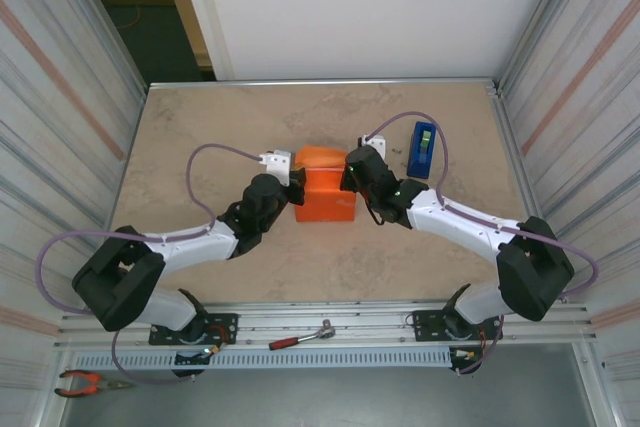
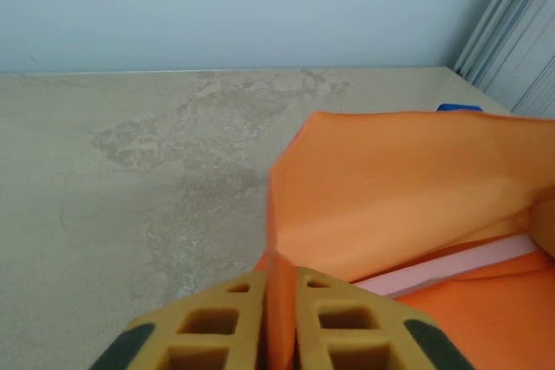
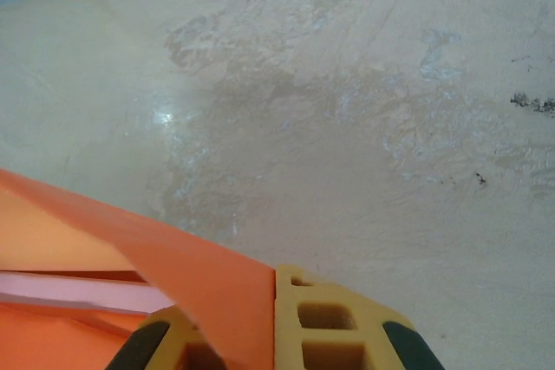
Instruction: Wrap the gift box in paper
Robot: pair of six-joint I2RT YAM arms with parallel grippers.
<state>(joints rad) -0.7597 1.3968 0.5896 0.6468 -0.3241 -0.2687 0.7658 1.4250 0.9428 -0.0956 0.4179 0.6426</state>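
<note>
Nearest us, in the left wrist view, the left claw (image 2: pixel 279 282) has its two yellow pads (image 2: pixel 212 322) pressed together on a thin fold of the paper (image 2: pixel 408 188), which runs up from between them. The orange sheet rises past the pads as a creased wall and bends to the right. Below its edge we see a pale pink strip of the box (image 2: pixel 464 264), lying inside the paper. Beyond is the mottled beige table (image 2: pixel 130 171).

In the right wrist view the right claw (image 3: pixel 251 301) is closed too, gripping the paper. The sheet's edge goes down between the fingers, covering the left one, with the right pad (image 3: pixel 329 322) flush against it. Left of the claw, the pink box edge also shows between orange layers.

From above, the two claws meet the orange bundle near the table's middle, the left claw at its upper left and the right claw at its upper right. The paper is folded up round the box, which is covered in this view. A blue dispenser (image 1: pixel 422 150) stands just right of the right claw, apart from the paper. It has a green patch on top, and any lettering is too small for us to read. On the rail at the near edge lies a red-handled ratchet (image 1: pixel 300 337) and, further left, in front of the rail, lie orange-handled pliers (image 1: pixel 90 384).
</note>
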